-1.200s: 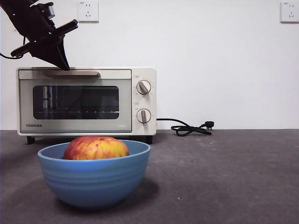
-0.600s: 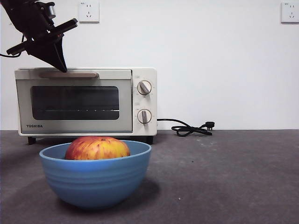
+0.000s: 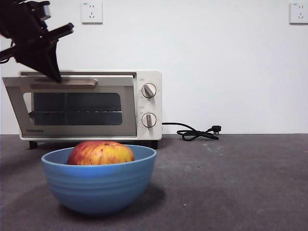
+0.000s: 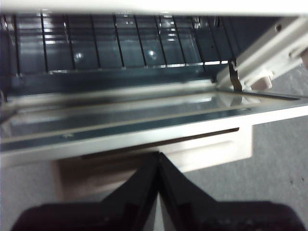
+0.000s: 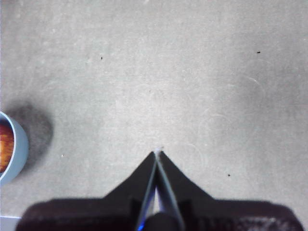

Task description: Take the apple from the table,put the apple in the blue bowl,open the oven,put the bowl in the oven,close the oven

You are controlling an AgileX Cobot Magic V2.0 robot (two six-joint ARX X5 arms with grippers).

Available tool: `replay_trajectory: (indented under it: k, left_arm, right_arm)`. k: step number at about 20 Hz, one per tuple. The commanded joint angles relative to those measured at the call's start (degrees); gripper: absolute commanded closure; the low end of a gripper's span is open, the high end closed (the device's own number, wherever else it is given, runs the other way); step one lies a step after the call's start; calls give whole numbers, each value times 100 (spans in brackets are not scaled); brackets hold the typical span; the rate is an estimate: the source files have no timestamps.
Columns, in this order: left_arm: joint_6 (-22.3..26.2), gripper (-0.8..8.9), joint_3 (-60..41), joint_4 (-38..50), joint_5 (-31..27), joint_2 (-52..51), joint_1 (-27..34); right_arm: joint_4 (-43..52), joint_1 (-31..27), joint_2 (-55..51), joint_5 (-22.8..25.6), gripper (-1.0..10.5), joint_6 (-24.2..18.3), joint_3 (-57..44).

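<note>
The red and yellow apple [image 3: 101, 153] lies in the blue bowl [image 3: 98, 185], which stands on the dark grey table [image 3: 231, 183] in front of the cream oven [image 3: 148, 103]. The oven's glass door [image 3: 77, 108] is tilted partly open at its top. My left gripper [image 3: 55, 77] comes down from the upper left with its tip at the door's bar handle [image 3: 65, 84]. In the left wrist view this gripper [image 4: 159, 155] is shut, pressed against the handle [image 4: 202, 151], with the oven rack [image 4: 120, 48] beyond. My right gripper [image 5: 157, 153] is shut above bare table, the bowl [image 5: 14, 144] off to one side.
A black cord [image 3: 197, 132] with its plug lies on the table to the right of the oven. Two wall sockets [image 3: 91, 12] [image 3: 298, 12] sit high on the white wall. Two round knobs [image 3: 148, 90] are on the oven's right panel.
The oven door has swung from closed to partly open, its top edge tilting toward me. My left gripper has moved down and to the left with the handle.
</note>
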Motion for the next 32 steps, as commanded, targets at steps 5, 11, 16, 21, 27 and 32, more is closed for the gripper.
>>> replay_trajectory:
  k: [5, 11, 16, 21, 27, 32]
  left_arm:
    - [-79, 821, -813, 144, -356, -164, 22]
    - [-87, 821, -887, 94, -356, -164, 11]
    - [-98, 821, -970, 162, -363, -164, 11]
    - [-125, 821, -1364, 407, -404, -166, -70]
    - [-254, 821, -1895, 787, -400, -170, -111]
    - [-181, 821, -1904, 688, -396, -173, -111]
  right_arm:
    - [70, 0, -4, 7, 954, 61, -72]
    - [72, 0, -2, 11, 954, 46, -72]
    - [74, 0, -2, 57, 954, 39, -72]
    - [72, 0, -2, 98, 954, 39, -72]
    - [74, 0, 31, 138, 954, 39, -72]
    - [85, 0, 256, 133, 954, -52, -72]
